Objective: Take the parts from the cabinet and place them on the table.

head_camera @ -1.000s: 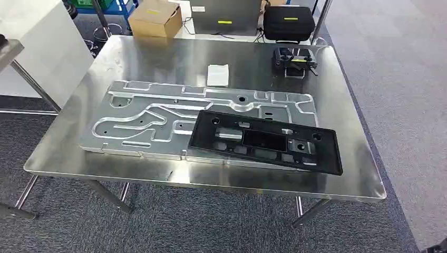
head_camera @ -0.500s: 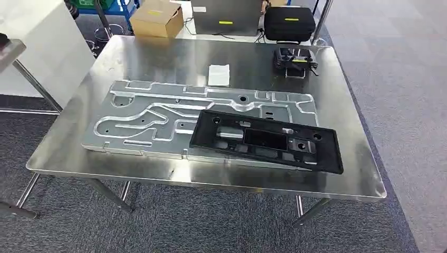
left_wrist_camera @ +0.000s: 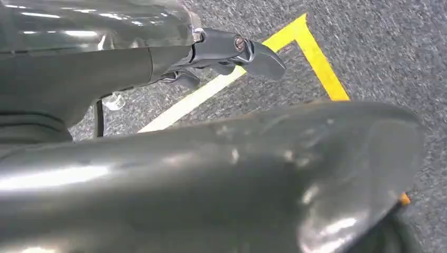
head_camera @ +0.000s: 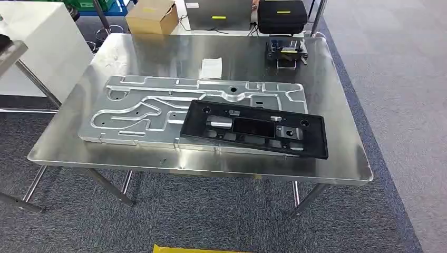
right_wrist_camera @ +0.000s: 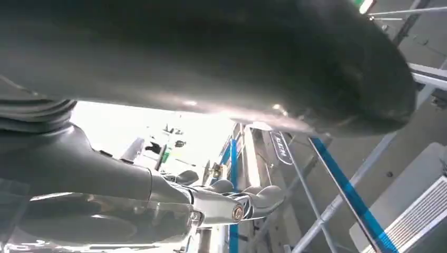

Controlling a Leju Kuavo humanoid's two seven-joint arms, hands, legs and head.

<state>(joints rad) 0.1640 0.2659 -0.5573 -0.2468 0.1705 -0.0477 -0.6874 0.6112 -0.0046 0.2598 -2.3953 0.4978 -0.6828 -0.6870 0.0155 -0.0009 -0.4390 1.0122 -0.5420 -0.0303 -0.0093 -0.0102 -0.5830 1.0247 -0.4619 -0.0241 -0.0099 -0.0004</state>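
A large silver machined plate (head_camera: pixel 142 105) lies flat on the steel table (head_camera: pixel 337 163). A black rectangular frame part (head_camera: pixel 253 129) lies partly on the plate's right end, tilted slightly. In the left wrist view my left hand (left_wrist_camera: pixel 237 50) hangs over grey carpet and a yellow floor line, its fingers stretched out with nothing in them. In the right wrist view my right hand (right_wrist_camera: pixel 232 208) also has its fingers extended and holds nothing.
A white packet (head_camera: pixel 212 67) and a small black device (head_camera: pixel 284 50) sit at the table's far side. Behind it are a cardboard box (head_camera: pixel 152 16) and a black case (head_camera: pixel 282 16). A white cabinet (head_camera: pixel 42 47) stands at left. Yellow floor tape (head_camera: pixel 195 249) runs below.
The whole picture has shifted: the camera moved, so the table sits a little higher and further left, and yellow tape has come in at the bottom. The parts have not moved.
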